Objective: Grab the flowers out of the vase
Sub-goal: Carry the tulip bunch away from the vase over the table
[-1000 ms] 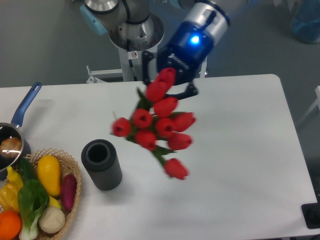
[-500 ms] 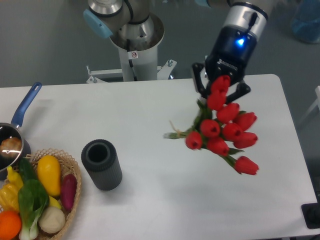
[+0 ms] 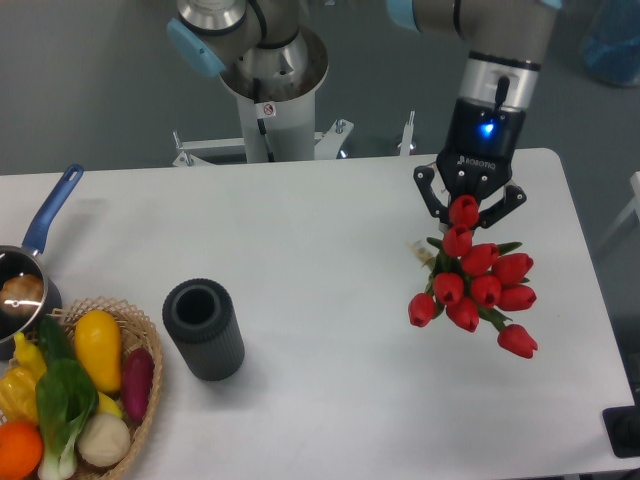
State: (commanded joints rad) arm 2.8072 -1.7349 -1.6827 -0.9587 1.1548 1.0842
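Red tulip buds tell you the job is nearly done: the flowers (image 3: pixel 472 288) are out of the vase (image 3: pixel 204 329), which stands empty well to the side on the table (image 3: pixel 330 230). Your hand (image 3: pixel 469 203) grips the bunch near its top, buds hanging above the table's right-hand part. About ten closed buds, green stems, artificial-looking.
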